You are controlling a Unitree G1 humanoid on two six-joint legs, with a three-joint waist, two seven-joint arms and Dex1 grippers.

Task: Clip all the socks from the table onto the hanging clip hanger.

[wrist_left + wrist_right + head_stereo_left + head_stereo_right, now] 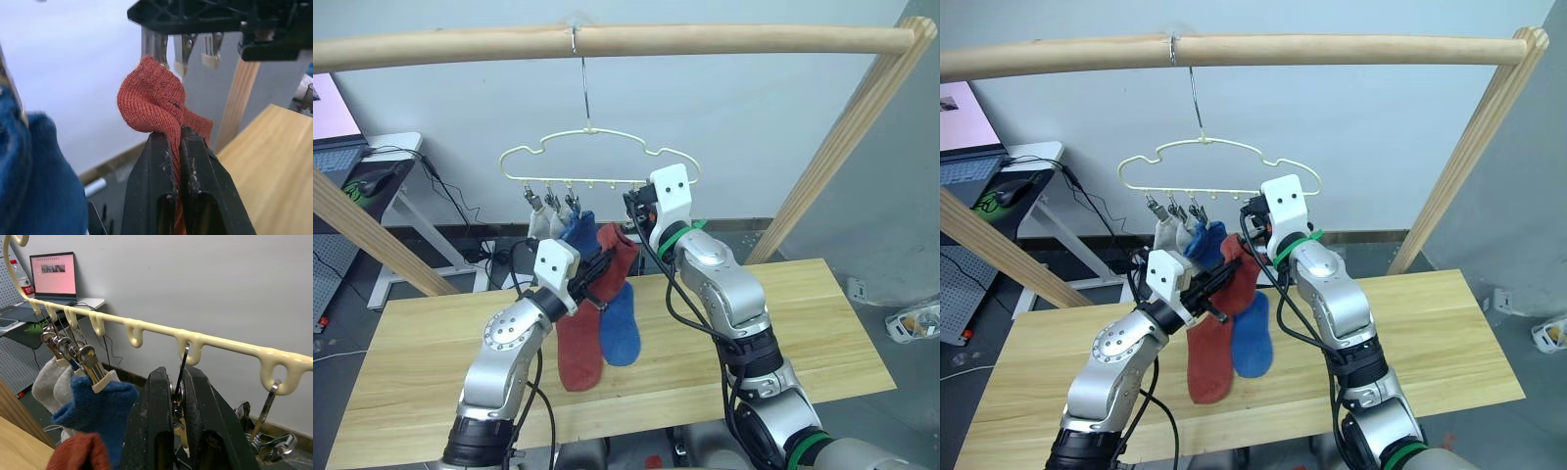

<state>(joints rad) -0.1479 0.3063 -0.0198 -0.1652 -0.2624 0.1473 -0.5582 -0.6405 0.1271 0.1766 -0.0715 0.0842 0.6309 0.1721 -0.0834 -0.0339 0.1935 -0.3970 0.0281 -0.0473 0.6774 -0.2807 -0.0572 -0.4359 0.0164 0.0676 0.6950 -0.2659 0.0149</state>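
The pale-yellow clip hanger [599, 157] hangs by its hook from the pole. Two light grey socks [542, 223] and a blue sock [578, 227] are clipped at its left end. My left gripper [605, 266] is shut on a rust-red sock [151, 100], its cuff raised just under the clips. Rust-red fabric [579, 352] reaches down to the table [803, 323]; I cannot tell if that is a second sock. Another blue sock [622, 333] lies beside it. My right gripper [178, 374] is shut on a metal clip [179, 404] of the hanger.
A thick wooden pole [724, 39] spans the top, held by slanted posts at the left [372, 240] and right [842, 147]. A white desk with a laptop [335, 122] and cables stands at the back left. The hanger's right clips [266, 440] hang bare.
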